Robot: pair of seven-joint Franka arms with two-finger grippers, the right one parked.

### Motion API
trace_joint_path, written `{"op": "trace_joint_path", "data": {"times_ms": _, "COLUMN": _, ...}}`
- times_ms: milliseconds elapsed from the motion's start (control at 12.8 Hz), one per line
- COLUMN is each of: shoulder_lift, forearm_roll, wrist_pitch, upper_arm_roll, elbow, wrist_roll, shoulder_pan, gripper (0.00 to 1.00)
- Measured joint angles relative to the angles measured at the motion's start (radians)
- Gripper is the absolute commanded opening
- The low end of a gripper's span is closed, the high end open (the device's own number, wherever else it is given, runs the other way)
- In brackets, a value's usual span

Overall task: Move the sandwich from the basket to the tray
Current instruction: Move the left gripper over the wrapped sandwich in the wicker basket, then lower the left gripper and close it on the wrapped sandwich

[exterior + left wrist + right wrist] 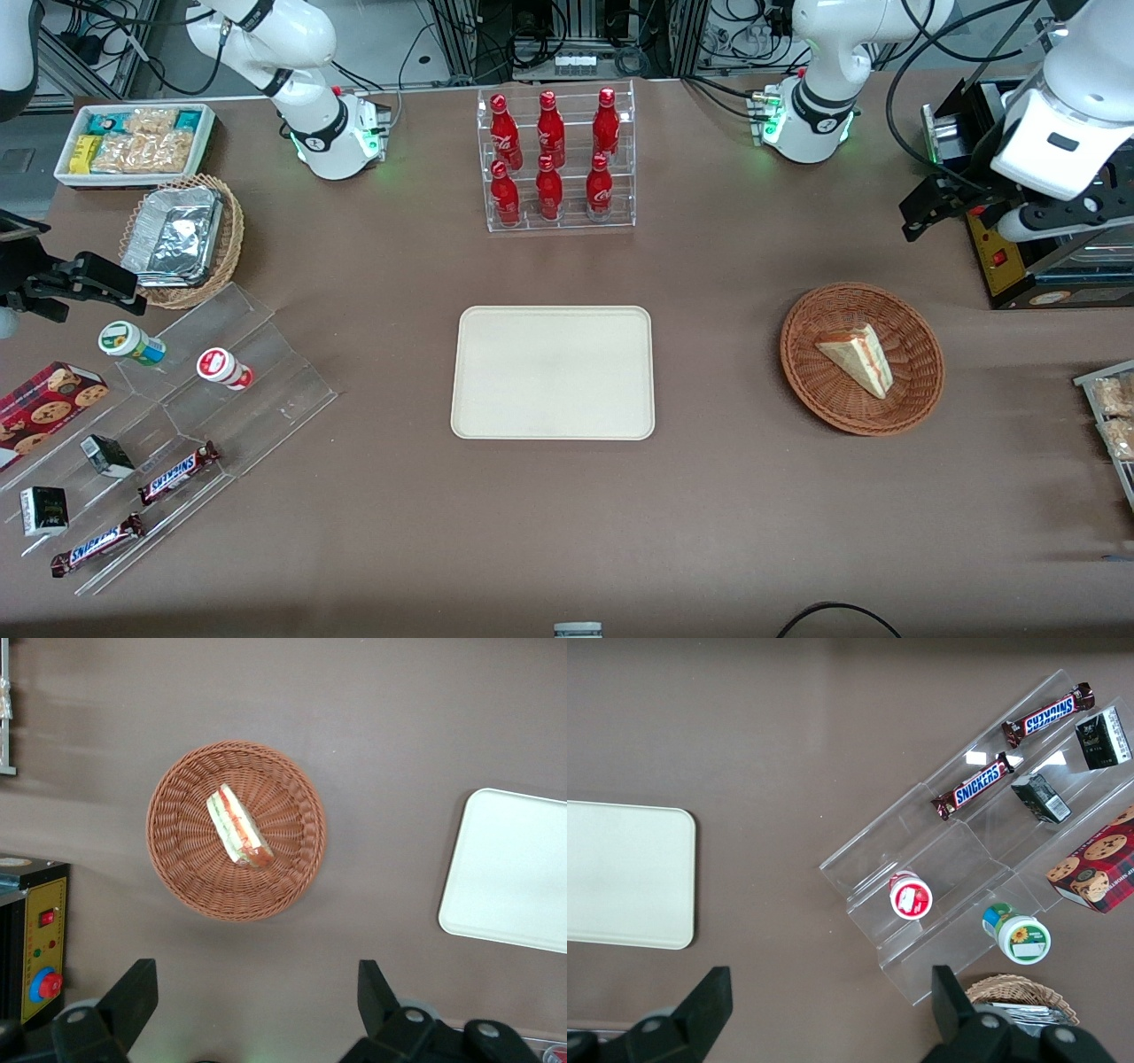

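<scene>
The sandwich (pixel 858 358) (pixel 237 827), a pale wedge with red and green layers along its edge, lies in the round reddish-brown basket (pixel 815 390) (pixel 182 859). The cream tray (pixel 553 372) (pixel 514 873) lies flat on the table beside the basket, toward the parked arm's end, with nothing on it. My left gripper (pixel 917 221) (pixel 255 992) hangs high above the table, farther from the front camera than the basket and apart from it. Its fingers (pixel 133 992) stand wide open with only bare table between them.
A black machine with a yellow panel (pixel 1001 257) (pixel 35 939) stands close to the gripper. A clear rack of red bottles (pixel 555 159) stands farther back than the tray. A stepped acrylic display of snacks (pixel 177 416), a foil-tray basket (pixel 182 239) and a white bin (pixel 133 142) sit toward the parked arm's end.
</scene>
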Motion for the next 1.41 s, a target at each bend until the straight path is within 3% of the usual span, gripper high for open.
{"op": "trace_joint_path", "data": {"times_ms": 391, "shoulder_lift": 0.124, "forearm_roll": 0.003, "wrist_pitch": -0.001, "upper_arm_roll": 0.02, "elbow": -0.004, "wrist_roll": -0.068, "shoulder_pan": 0.071, "gripper": 1.0}}
{"op": "trace_joint_path", "data": {"times_ms": 626, "shoulder_lift": 0.166, "forearm_roll": 0.029, "wrist_pitch": 0.044, "upper_arm_roll": 0.02, "elbow": -0.016, "wrist_roll": -0.213, "shoulder_pan": 0.083, "gripper": 1.0}}
{"op": "trace_joint_path", "data": {"times_ms": 861, "shoulder_lift": 0.2, "forearm_roll": 0.055, "wrist_pitch": 0.238, "upper_arm_roll": 0.019, "elbow": -0.129, "wrist_roll": -0.412, "shoulder_pan": 0.083, "gripper": 1.0}}
{"op": "trace_joint_path", "data": {"times_ms": 1409, "shoulder_lift": 0.236, "forearm_roll": 0.056, "wrist_pitch": 0.628, "upper_arm_roll": 0.017, "elbow": -0.419, "wrist_roll": -0.614, "shoulder_pan": 0.082, "gripper": 1.0}}
